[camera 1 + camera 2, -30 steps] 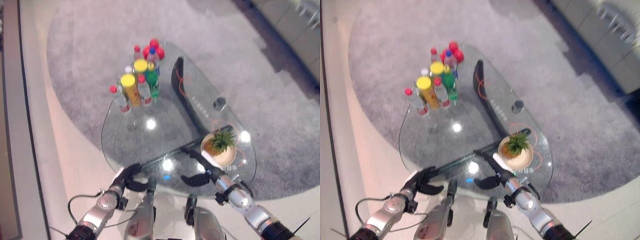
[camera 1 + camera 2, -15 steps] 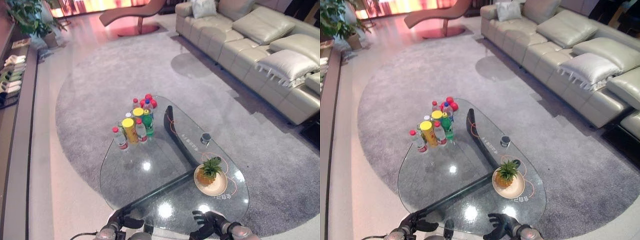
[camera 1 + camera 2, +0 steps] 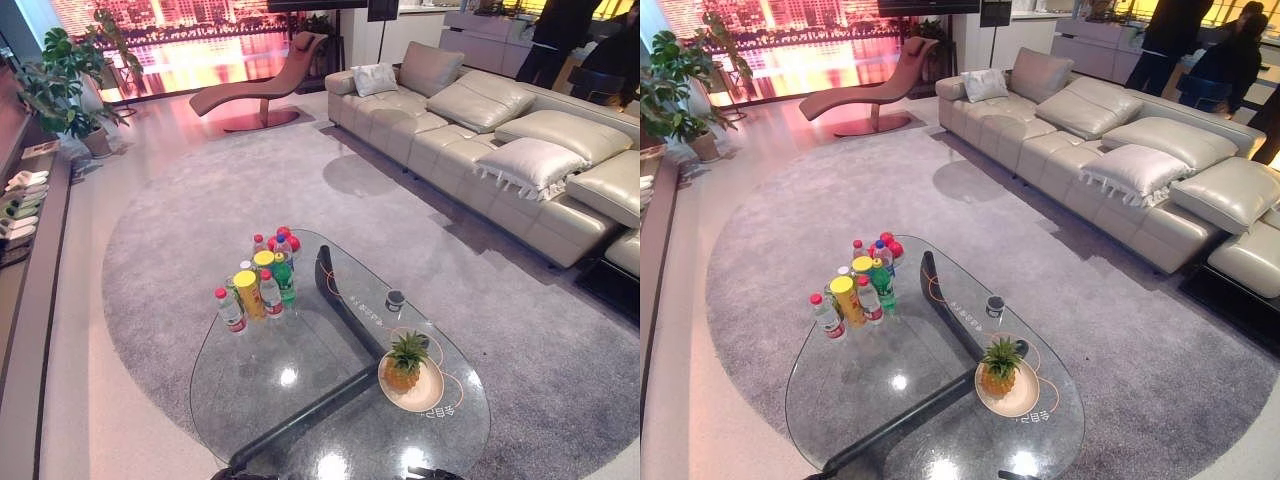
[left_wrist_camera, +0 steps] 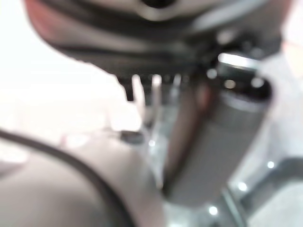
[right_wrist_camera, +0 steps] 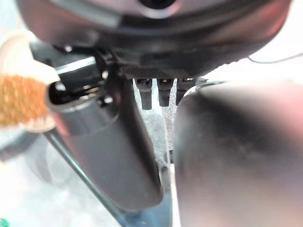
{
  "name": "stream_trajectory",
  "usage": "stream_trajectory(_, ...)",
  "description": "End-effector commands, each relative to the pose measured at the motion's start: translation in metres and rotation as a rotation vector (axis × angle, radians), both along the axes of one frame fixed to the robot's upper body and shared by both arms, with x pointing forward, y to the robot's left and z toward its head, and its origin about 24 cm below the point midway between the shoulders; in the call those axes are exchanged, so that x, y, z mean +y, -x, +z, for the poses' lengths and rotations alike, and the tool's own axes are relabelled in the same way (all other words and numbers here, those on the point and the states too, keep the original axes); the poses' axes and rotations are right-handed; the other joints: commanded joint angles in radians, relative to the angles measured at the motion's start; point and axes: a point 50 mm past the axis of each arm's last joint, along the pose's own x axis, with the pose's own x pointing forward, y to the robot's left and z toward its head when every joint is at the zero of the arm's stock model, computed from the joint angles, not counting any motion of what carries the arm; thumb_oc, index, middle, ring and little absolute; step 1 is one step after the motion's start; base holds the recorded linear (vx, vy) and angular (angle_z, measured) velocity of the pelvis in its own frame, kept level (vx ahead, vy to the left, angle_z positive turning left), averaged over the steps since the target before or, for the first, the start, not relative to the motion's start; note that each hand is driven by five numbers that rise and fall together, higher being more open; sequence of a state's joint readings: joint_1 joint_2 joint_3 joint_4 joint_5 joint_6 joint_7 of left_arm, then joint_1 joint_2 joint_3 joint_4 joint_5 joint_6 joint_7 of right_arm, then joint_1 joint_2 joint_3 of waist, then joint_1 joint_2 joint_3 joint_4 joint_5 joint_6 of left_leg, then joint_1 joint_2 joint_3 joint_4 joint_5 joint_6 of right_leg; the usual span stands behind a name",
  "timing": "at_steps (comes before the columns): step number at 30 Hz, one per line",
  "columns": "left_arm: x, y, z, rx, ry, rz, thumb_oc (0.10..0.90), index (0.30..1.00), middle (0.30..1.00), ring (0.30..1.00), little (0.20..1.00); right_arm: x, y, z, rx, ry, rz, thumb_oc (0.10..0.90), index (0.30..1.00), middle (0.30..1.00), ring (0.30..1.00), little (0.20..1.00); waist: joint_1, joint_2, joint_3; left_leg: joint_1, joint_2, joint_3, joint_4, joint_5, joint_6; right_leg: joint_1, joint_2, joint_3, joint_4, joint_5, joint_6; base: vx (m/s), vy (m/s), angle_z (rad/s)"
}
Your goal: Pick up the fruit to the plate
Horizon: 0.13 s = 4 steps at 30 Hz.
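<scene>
- Orange-yellow and rough-skinned, with a spiky green crown, the pineapple point(image 3: 405, 364) stands upright on a cream plate point(image 3: 430, 391) near the right end of the glass surface point(image 3: 300, 375).
- We see a cluster of bottles point(image 3: 258, 288) and a yellow can point(image 3: 248, 294) at the far left part of the surface, with red balls point(image 3: 284, 238) just behind them, well apart from the plate.
- We see a small dark cup point(image 3: 394, 299) between the bottles and the plate, beside the dark frame under the glass.
- From the head views we get the grey rug point(image 3: 1060, 300), a beige sofa point(image 3: 1120, 150) and people standing behind it point(image 3: 1170, 45).
- From the right wrist view we get the right hand point(image 5: 109, 142) close up, with the pineapple showing as an orange patch on the plate beside it; we cannot tell how its fingers stand.
- From the left wrist view we get the left hand point(image 4: 222, 137) over the glass; we cannot tell its state either.
</scene>
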State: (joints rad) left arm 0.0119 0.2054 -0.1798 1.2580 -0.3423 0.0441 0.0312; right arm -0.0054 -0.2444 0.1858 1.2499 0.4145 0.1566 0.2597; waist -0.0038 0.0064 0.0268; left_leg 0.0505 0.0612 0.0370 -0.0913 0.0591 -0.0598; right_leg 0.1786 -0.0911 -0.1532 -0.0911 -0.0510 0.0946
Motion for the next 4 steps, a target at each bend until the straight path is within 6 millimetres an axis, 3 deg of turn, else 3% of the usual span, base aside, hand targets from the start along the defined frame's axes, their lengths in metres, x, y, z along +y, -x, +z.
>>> stream_trajectory(1, 0.0022, -0.0052, 0.0002, 0.021, -0.011, 0.007, 0.800, 0.900, 0.900, 0.900, 0.900, 0.0057, 0.0173, -0.0045, 0.122, -0.003, 0.002, 0.800, 0.900, 0.900, 0.900, 0.900, 0.014, -0.030, 0.049, 0.068, -0.020, 0.031, 0.004, -0.039, -0.005, -0.051, -0.002, -0.021, 0.010, 0.096, 0.001, 0.00, 0.000, 0.00)
stream_trajectory(4, 0.0017, -0.0052, 0.0001, 0.025, -0.035, -0.049, 0.800, 0.900, 0.900, 0.900, 0.900, 0.0063, 0.0198, -0.0051, 0.137, 0.006, 0.014, 0.800, 0.900, 0.900, 0.900, 0.900, 0.014, -0.030, 0.046, 0.070, -0.017, 0.029, 0.004, -0.038, -0.005, -0.050, -0.002, -0.019, 0.012, 0.096, 0.000, 0.00, 0.000, 0.00)
